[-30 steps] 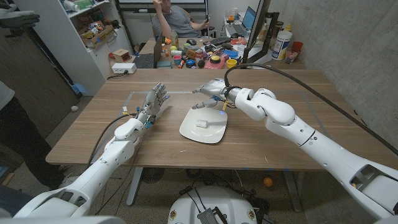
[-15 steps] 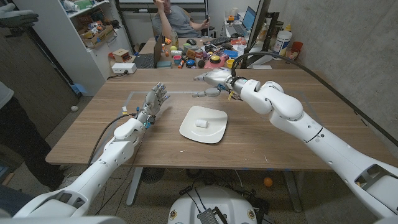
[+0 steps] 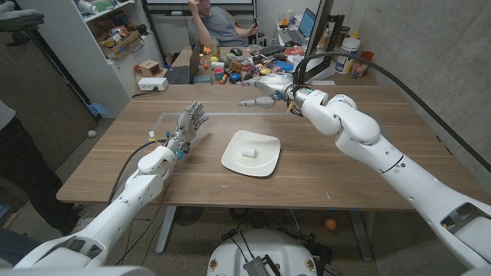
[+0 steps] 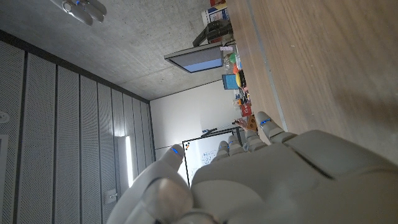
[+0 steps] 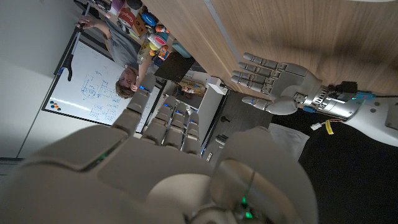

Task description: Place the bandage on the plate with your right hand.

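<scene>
Right hand (image 3: 265, 90) empty, fingers apart, above the worktop (image 3: 322, 176) beyond the plate (image 3: 265, 161). Bandage (image 3: 248, 152) on plate looks light, soft; pinch its sides.

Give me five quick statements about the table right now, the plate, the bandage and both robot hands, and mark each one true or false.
1. The bandage lies on the white plate. True.
2. The right hand holds the bandage. False: it holds nothing, fingers apart, above the far side of the table, beyond the plate.
3. The left hand touches the plate. False: it stands apart from the plate, on the robot's left of it, fingers pointing up.
4. A person sits behind the table, beyond a clutter of colourful items. True.
5. The plate is stacked on a second plate. False: it sits alone, directly on the wooden table.
</scene>
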`<state>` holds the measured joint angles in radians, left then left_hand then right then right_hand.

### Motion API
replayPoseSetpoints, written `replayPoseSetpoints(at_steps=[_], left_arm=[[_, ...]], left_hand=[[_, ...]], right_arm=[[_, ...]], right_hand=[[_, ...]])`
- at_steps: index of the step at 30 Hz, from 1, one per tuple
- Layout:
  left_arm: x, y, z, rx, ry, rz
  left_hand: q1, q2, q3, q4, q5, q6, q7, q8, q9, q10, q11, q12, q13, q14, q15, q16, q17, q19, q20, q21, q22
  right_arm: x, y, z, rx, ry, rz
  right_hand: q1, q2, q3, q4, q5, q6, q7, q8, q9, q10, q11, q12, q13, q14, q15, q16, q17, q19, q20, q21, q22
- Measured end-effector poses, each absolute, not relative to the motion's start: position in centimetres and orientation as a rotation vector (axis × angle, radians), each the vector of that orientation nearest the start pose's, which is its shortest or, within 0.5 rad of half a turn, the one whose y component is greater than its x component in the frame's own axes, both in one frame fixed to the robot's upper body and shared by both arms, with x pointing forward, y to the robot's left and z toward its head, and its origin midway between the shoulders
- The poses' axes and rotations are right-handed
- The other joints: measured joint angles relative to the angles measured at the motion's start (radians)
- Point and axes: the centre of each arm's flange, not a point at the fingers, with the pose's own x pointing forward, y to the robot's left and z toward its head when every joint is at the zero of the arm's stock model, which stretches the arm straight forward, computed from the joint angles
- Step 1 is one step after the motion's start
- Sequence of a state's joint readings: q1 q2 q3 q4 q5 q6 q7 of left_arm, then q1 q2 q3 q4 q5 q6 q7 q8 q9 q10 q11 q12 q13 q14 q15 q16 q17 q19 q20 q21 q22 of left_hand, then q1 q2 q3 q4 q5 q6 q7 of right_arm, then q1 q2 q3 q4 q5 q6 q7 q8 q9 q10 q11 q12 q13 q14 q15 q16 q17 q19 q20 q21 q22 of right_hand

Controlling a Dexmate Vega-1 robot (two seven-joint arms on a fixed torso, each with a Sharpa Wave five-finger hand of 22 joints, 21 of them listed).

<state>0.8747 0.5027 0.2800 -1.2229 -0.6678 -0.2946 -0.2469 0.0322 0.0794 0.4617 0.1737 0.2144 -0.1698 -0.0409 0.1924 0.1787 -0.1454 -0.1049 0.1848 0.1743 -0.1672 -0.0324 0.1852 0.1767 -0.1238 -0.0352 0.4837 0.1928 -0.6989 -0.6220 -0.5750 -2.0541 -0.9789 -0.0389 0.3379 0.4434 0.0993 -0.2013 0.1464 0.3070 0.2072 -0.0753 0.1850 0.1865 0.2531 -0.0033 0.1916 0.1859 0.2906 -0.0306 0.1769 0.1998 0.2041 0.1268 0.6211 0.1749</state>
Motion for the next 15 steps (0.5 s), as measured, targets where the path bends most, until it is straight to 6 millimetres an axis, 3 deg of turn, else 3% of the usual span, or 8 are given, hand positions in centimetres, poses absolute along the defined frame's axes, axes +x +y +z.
replayPoseSetpoints(at_steps=[15], left_arm=[[63.8,33.7,-4.2,0.007,-0.591,-0.359]], left_hand=[[0.0,0.0,0.0,0.0,0.0,0.0,0.0,0.0,0.0,0.0,0.0,0.0,0.0,0.0,0.0,0.0,0.0,0.0,0.0,0.0,0.0]], right_arm=[[48.6,-9.3,11.8,-1.666,-0.972,-0.086]], right_hand=[[-0.025,0.025,-0.004,0.004,-0.008,0.022,-0.01,0.012,-0.001,0.013,-0.002,0.008,0.0,0.004,-0.004,0.005,0.0,0.004,0.011,-0.008,0.0]])
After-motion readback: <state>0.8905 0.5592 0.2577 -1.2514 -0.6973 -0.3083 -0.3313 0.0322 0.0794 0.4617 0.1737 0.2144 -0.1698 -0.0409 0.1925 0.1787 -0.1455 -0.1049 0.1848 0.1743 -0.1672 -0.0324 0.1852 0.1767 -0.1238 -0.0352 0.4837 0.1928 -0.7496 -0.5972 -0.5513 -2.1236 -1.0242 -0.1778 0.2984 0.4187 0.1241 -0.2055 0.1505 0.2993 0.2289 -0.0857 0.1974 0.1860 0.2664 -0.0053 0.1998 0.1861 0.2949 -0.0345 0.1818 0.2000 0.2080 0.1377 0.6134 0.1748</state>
